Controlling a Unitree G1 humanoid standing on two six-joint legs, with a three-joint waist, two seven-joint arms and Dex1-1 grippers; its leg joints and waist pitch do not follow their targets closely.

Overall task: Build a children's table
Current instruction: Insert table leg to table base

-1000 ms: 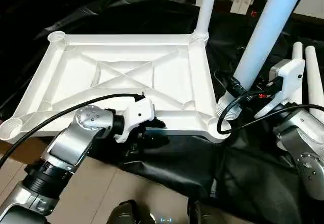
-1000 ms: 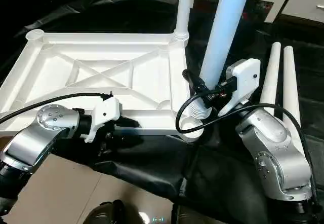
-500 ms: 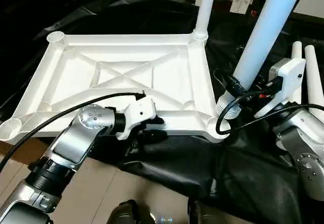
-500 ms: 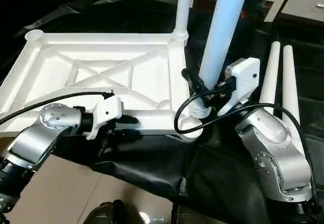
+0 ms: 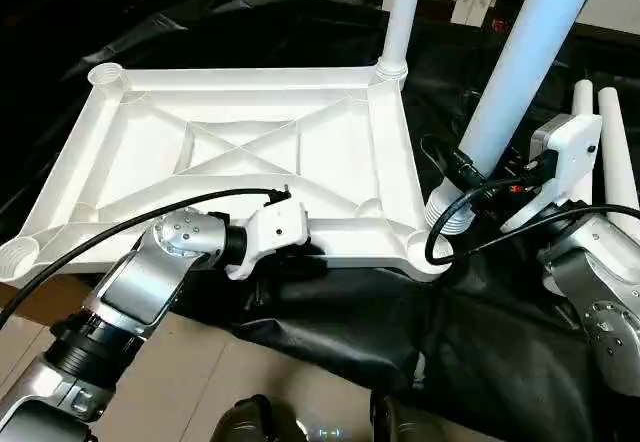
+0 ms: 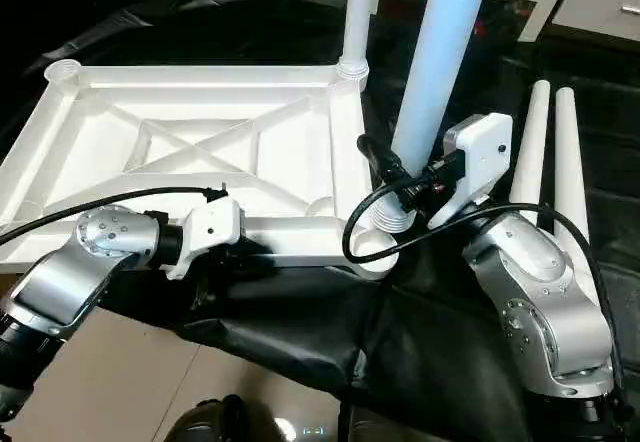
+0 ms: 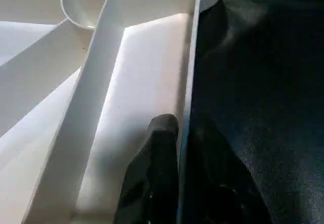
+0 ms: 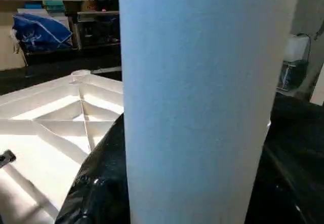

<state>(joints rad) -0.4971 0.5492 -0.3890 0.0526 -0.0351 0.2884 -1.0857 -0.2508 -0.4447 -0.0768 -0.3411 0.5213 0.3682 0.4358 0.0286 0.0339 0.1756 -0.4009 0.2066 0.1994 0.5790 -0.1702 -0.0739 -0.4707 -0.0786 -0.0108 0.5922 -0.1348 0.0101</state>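
The white tabletop (image 5: 250,152) lies upside down on the black-draped surface (image 5: 330,322), its X-ribbed underside facing up and its near edge at the surface's front edge. Each corner has a round socket. The far-left socket (image 5: 104,74) and the near-left socket (image 5: 17,255) stand open with nothing in them.

The left end effector (image 7: 179,148) sits at the middle of the tabletop's near rim (image 7: 188,82). In the left wrist view its two black fingers (image 7: 159,143) straddle this thin wall, one inside the tray-like hollow and one outside over the black cloth, clenched on the rim. A black cable (image 5: 120,227) arcs from the wrist back over the silver forearm.

Further right, the far-right socket (image 5: 391,70) holds an upright leg (image 5: 402,7), a white tube rising out of the top of the picture. The near-right socket (image 5: 430,252) is met by a second leg (image 5: 515,72), tilted, its ribbed lower end (image 5: 445,212) just at or above the socket's mouth; whether it is seated I cannot tell. The right end effector (image 5: 475,177) is at the lower part of this tube; the right wrist view looks straight onto the tube's pale surface, and I cannot tell how the fingers stand.

At the far right, two spare legs (image 6: 550,152) lie side by side on the black cloth, touching or nearly so, beyond the right forearm.
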